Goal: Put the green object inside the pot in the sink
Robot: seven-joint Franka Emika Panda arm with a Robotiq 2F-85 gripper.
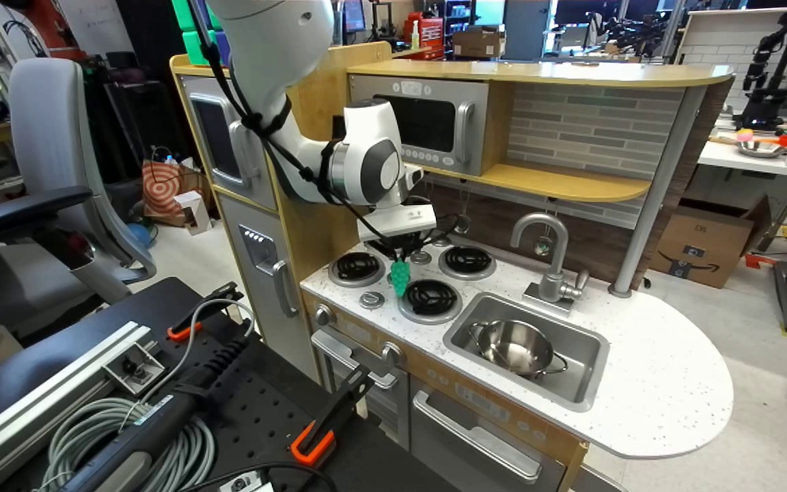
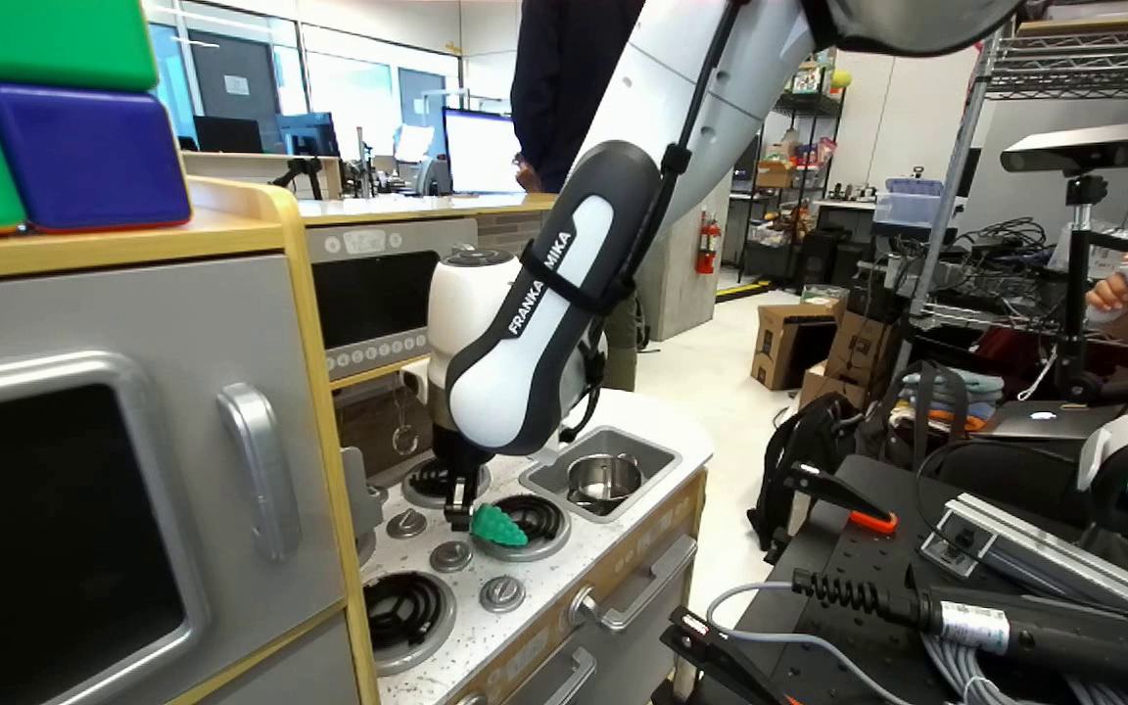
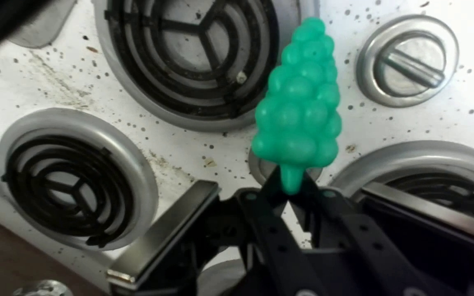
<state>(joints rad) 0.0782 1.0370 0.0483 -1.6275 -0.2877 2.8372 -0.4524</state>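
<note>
White bench [image 1: 667,369] is kinda busy at one end: black coil burners [image 1: 429,298] with silver knobs [image 3: 407,61] dotted around them, and one burner sits smack between the green object [image 1: 399,278] and the sink [image 1: 574,372]. There's a curved faucet [image 1: 557,263] sticking up at the sink's back edge, a toy microwave [image 1: 427,123] up behind the burners, and a yellow shelf [image 1: 564,180] with shiny things [image 1: 542,247] dangling under it. A tall grey cabinet [image 2: 192,323] boxes in the end away from the sink, with green and blue blocks [image 2: 89,157] stacked on top. The pot [image 1: 515,347] is down in the sink, open side up.

Arm [image 2: 584,255] slants in from above, bends in front of the microwave, and the wrist [image 1: 402,220] points down at the burners, black cable [image 1: 307,175] strapped along the arm. Fingers [image 3: 274,189] are pinched on the green object's stem [image 3: 291,179], so the lumpy grape-looking part sticks out past the tips. That puts it over the burners, well apart from the pot. Honestly can't tell if its far end touches anything.
</note>
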